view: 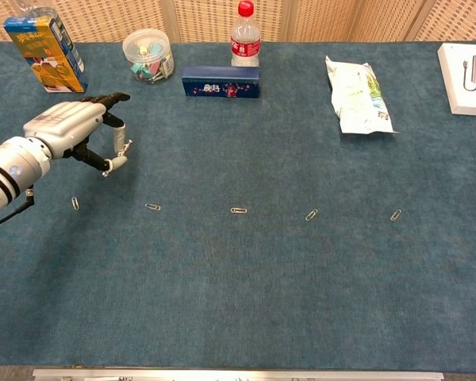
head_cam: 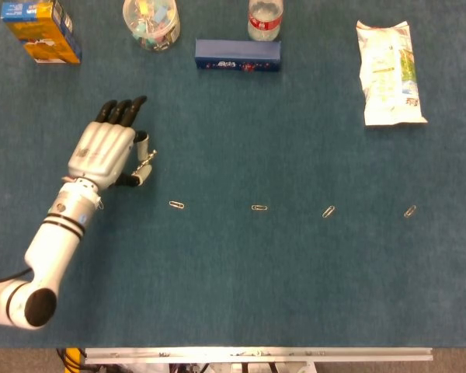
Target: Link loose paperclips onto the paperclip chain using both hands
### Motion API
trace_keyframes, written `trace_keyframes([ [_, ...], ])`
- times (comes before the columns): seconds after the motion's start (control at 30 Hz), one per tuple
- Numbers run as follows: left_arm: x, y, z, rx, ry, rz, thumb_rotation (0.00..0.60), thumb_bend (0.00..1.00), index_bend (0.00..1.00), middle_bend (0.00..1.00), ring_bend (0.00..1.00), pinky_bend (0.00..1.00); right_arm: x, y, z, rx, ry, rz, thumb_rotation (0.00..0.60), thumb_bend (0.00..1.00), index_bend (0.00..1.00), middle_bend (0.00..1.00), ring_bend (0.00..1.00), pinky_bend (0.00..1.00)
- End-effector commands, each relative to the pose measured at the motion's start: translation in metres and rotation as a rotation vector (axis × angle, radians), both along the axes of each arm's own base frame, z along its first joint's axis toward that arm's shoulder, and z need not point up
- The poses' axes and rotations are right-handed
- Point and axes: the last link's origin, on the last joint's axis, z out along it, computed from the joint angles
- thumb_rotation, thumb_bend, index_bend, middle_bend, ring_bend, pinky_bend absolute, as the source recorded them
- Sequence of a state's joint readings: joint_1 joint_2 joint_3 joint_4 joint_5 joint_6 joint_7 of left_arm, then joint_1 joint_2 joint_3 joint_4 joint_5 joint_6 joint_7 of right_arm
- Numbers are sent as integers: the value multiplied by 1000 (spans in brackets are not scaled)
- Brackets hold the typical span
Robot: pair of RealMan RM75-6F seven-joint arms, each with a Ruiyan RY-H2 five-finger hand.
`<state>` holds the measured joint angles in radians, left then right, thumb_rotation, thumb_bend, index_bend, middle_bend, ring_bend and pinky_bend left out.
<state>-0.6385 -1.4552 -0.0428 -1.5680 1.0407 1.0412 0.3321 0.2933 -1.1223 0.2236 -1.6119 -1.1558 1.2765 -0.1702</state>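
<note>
Far left on the blue felt table (view: 222, 302), your left hand (head_cam: 105, 151) hovers above the cloth with the long fingers stretched forward and the thumb folded in against a finger; between them it pinches the short paperclip chain (head_cam: 146, 161), which shows as a small metallic strand by the thumb, though how many clips it has is too small to tell. Just below the wrist in the chest view lies the leftmost loose paperclip (view: 74, 203), peeking out at the right edge of the wrist in the head view. Next along the row are a second paperclip (head_cam: 176, 205), a third (head_cam: 259, 207), a fourth (head_cam: 328, 211) and a fifth (head_cam: 410, 210), all flat on the felt and well apart. Your right hand is in neither view, so bring it in before you attempt a link. Judging by the layout, the second paperclip is the easiest partner: lower the chain beside it rather than on top, so the free end loop stays visible. Keep the pinch on the chain light but firm, and turn the wrist so the end loop faces right, toward the incoming hand. The clips lie flat and thin on the felt, so expect to tip one up by an edge before lifting it.
</note>
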Motion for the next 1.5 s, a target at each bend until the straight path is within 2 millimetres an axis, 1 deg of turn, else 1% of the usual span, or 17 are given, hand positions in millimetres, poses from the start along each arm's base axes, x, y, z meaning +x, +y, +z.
trace_keyframes([
  [0.03,-5,-8,4,2,5,0,600,326,577,0,0,0,2,1,-1,1,0,5,600,12,334,288,213,464],
  [0.2,-13,-18,6,2,17,9,600,326,578,0,0,0,4,3,-3,3,0,10,600,13,334,288,213,464],
  [0.33,-24,-25,2,-8,35,33,600,326,578,0,0,0,6,7,-3,2,-1,16,600,13,334,288,213,464],
  [0.63,-43,-31,2,4,42,89,600,327,578,0,0,0,7,15,-3,-2,-1,18,600,13,334,288,213,464],
  [1.0,-57,-36,2,6,42,130,600,326,576,0,0,0,10,20,-4,-2,0,21,600,13,334,288,214,464],
  [1.27,-62,-34,-1,2,42,145,600,326,576,0,0,0,9,22,-5,-4,-1,18,600,13,334,288,213,464],
  [1.4,-57,-32,0,10,28,135,600,326,576,0,0,0,8,23,-3,-9,-2,15,600,13,334,288,214,464],
  [1.5,-50,-31,3,18,16,115,600,326,577,0,0,0,8,23,-3,-13,-5,16,600,13,334,288,213,464],
])
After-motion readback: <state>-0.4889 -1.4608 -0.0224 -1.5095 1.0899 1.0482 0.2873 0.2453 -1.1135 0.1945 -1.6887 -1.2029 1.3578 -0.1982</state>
